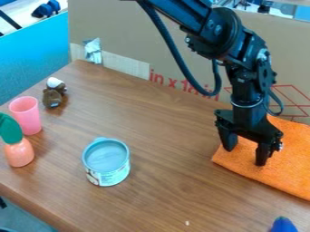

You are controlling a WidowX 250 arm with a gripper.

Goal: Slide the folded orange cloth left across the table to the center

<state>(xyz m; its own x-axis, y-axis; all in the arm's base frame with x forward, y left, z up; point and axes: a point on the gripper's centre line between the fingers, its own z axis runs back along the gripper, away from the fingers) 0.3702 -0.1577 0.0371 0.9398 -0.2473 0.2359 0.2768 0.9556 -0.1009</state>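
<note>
The gripper hangs on the right side of the camera view, pointing down over the left part of an orange cloth. Its two fingers stand apart with only cloth visible between them, so it is open. Whether the fingertips touch the cloth I cannot tell. The cloth lies flat on the brown table and runs out of view at the right. Left of the gripper, near the middle of the table, stands a light blue can with a grey top.
At the left are a pink cup, an orange toy with a green top, and a small brown and white toy. A blue object is at the bottom right. Cardboard rises behind the table.
</note>
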